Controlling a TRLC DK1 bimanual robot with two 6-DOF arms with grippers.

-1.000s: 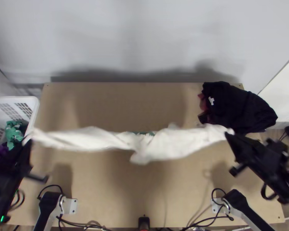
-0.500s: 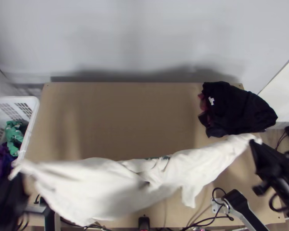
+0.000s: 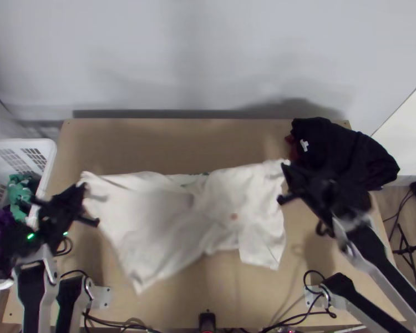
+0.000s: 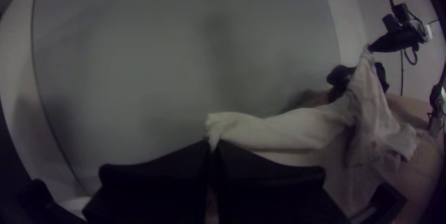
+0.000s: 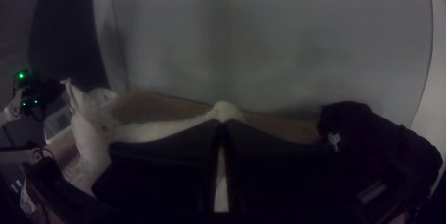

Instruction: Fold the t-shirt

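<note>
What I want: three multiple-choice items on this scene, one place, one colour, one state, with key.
1. Where on the table is the black cloth?
A) far right corner
B) near left corner
C) middle

2. What colour is the t-shirt?
A) red
B) white
C) purple

3. How is the t-shirt?
A) folded square
B) rolled up
C) held at two ends

1 A: it lies at that corner.
2 B: its fabric looks white.
3 C: left end effector and right end effector each pinch an end.
</note>
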